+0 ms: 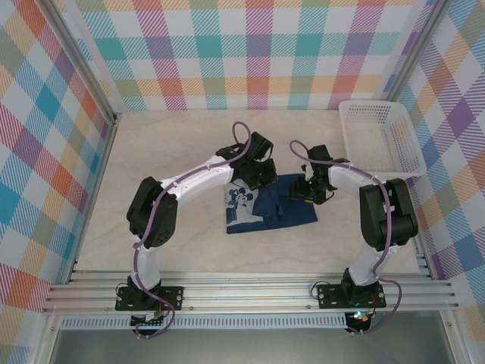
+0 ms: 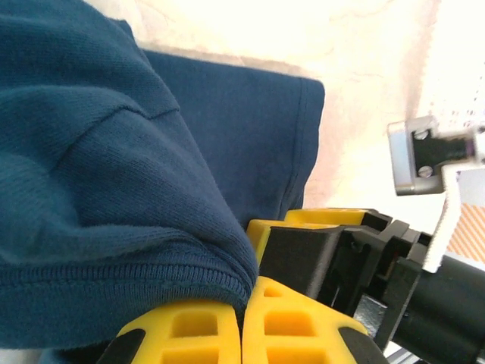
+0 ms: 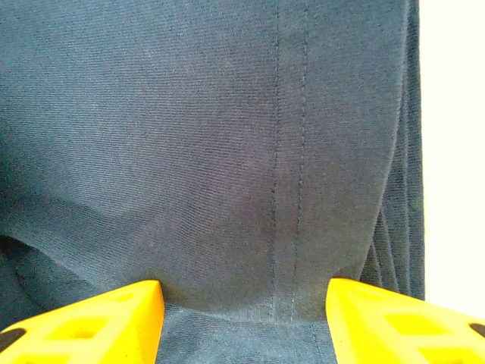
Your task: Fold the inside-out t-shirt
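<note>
From above, you had the inside-out t-shirt [image 1: 282, 214] lying as a rumpled navy oblong mid-table [image 1: 174, 152], with a pale print at its left end. Both wrists hid its far edge.

At your left wrist, the left gripper [image 2: 244, 299] was clamped tight on a bunched, ribbed hem of soft knit, and its yellow fingers [image 2: 288, 326] were cut off below.

At your right wrist, the right gripper [image 3: 242, 303] stood parted, straddling taut cloth with a double-stitched seam. It wasn't squeezing.
</note>
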### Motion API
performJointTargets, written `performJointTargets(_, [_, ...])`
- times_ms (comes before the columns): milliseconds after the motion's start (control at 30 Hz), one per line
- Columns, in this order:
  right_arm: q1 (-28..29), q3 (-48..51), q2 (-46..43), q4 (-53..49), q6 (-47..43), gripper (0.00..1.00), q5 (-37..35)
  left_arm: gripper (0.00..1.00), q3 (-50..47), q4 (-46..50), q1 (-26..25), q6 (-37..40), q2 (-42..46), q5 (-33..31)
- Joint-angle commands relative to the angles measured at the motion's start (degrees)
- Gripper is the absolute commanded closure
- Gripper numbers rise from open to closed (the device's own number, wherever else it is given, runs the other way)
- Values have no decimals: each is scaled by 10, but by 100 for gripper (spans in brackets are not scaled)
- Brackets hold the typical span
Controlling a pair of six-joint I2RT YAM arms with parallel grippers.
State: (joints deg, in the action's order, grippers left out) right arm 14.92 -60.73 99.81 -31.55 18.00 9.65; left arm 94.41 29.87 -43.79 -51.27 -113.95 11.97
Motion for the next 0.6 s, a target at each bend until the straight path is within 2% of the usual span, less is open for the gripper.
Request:
performJointTargets(0, [-3,-3,-21,-7,3,41,8,100,28,-7,-13,-5,-11,14])
performJointTargets(333, [-8,-5,-64,-35,4,41,-28,100,57,-30,-22,-21,-61,3])
performJointTargets(467, [-25,5,-98,-47,16,41,-45,86,97,-36,-34,-30,-101,16])
performJointTargets(567, [-40,24,-141,-49,31,40,-52,70,146,-28,-48,-33,-136,27])
